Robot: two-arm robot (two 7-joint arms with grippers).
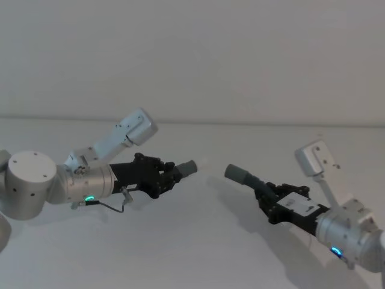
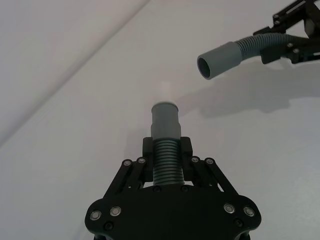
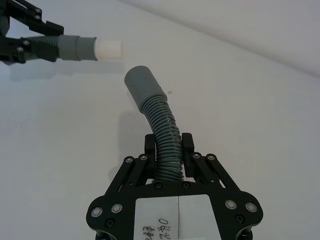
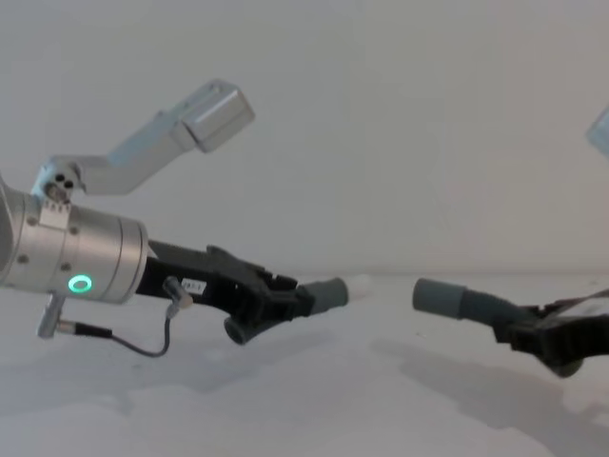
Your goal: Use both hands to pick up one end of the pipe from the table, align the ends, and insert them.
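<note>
the left gripper point(image 2: 165, 150) is seen at the left of the head view, and its fingers point(image 2: 148, 150) are closed on the left hose piece point(image 2: 166, 167) just behind its cuff point(image 2: 165, 120); so close a hold is judged to keep that end stiff and easy to aim. a whitish tip point(image 3: 108, 48), slightly narrower than the cuff, is shown on this end, so it is taken for the part that goes inside. the right gripper point(image 3: 168, 147) is placed at the right, and its fingers point(image 3: 151, 145) are clamped on the right hose piece point(image 3: 165, 130) farther back along the ribs, so that a curved length is left between the hold and its open cuff point(image 3: 141, 84). both pieces are held clear of the desk point(image 1: 198, 247), each gripped across its ribbed body so that the smooth end is left free ahead of the hold. the two cuffs are turned towards each other above the middle of the desk but are held apart, and nothing is inserted yet. they are not judged to be on one line: in the right wrist view the whitish tip is pointed past the open cuff rather than into it.
</note>
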